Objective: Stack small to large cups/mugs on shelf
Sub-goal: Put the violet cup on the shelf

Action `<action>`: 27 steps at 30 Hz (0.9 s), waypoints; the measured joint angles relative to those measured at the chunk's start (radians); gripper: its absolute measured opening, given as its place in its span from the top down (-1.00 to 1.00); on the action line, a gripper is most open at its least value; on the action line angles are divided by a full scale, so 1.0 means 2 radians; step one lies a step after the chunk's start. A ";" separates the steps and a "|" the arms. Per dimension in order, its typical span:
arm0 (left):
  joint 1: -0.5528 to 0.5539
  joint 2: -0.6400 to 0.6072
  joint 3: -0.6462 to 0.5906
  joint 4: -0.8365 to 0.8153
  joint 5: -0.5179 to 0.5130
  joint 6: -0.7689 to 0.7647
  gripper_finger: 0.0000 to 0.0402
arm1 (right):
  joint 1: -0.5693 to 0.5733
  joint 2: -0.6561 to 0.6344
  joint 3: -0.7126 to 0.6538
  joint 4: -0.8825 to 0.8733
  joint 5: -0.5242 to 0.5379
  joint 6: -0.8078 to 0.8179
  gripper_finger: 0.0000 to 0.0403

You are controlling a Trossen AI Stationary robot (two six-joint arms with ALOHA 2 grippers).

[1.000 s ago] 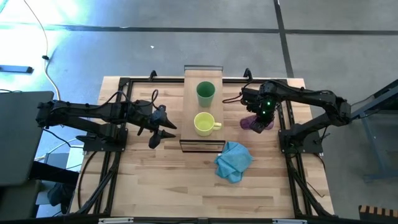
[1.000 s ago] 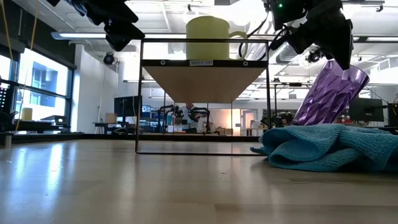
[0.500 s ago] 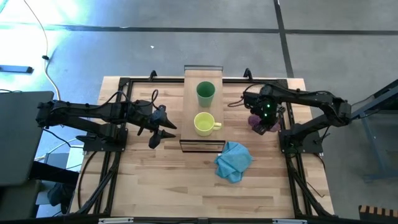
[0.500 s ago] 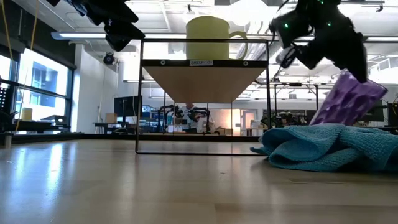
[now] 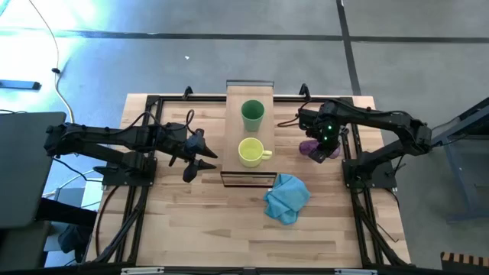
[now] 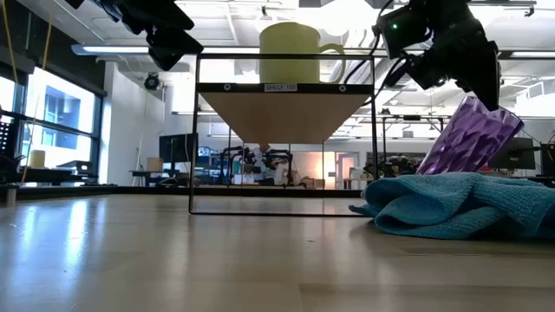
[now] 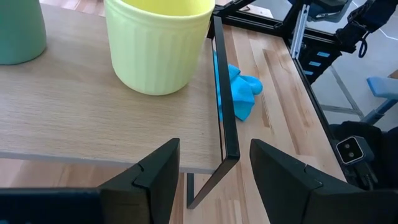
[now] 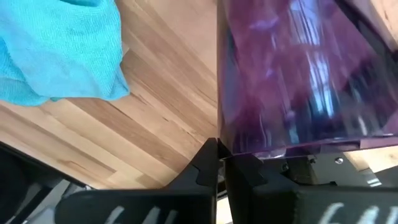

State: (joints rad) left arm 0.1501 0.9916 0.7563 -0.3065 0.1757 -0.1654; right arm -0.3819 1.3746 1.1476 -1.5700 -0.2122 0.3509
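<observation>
While the right gripper [image 6: 473, 74] clamps its fingers on the rim end of the purple tumbler [image 6: 468, 139], that cup hangs tilted, its base angled down toward the tabletop [image 5: 199, 229] just beside the shelf [image 5: 233, 134] on the right-hand side. From the right wrist view the ribbed purple wall fills the space between the fingers, so the grip looks firm, though how deep it sits I can't quite say. Below and nearer the front edge lies the blue cloth [image 6: 451, 204], close to the tumbler's path but apart from it.

Over on the shelf, the yellow mug [image 5: 250, 152] stands upright near the front end, handle pointing right, and the green cup [image 5: 253, 113] stands behind it, the two apart. The left gripper [image 5: 200, 159] waits beside the shelf's left edge, fingers spread and holding nothing.

Now, the step in hand looks like lowering this tumbler onto the table beside the shelf. To do it well, I'd say keep clear of the dark frame, then level the cup before letting go. The tilt is the worry: set down at that angle, a tall light tumbler could tip. Keep wide of the mug's handle, and release only once the base rests flat on the wood.
</observation>
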 joint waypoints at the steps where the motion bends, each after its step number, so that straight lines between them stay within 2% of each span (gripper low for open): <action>1: 0.000 0.000 0.000 0.000 0.000 0.000 0.08 | 0.000 0.000 0.000 0.000 0.000 0.002 1.00; 9: 0.000 0.000 0.000 -0.001 0.000 0.000 0.08 | 0.000 0.000 0.000 0.000 -0.003 0.011 0.99; 21: 0.000 0.000 0.000 -0.003 0.000 -0.007 0.08 | 0.000 0.000 0.001 -0.001 -0.003 0.013 0.76; 27: 0.000 0.000 0.000 -0.006 0.000 -0.011 0.08 | -0.011 0.000 0.001 -0.001 0.001 0.011 0.73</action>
State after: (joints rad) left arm 0.1493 0.9916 0.7563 -0.3176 0.1757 -0.1883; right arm -0.4043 1.3746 1.1488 -1.5715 -0.2096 0.3737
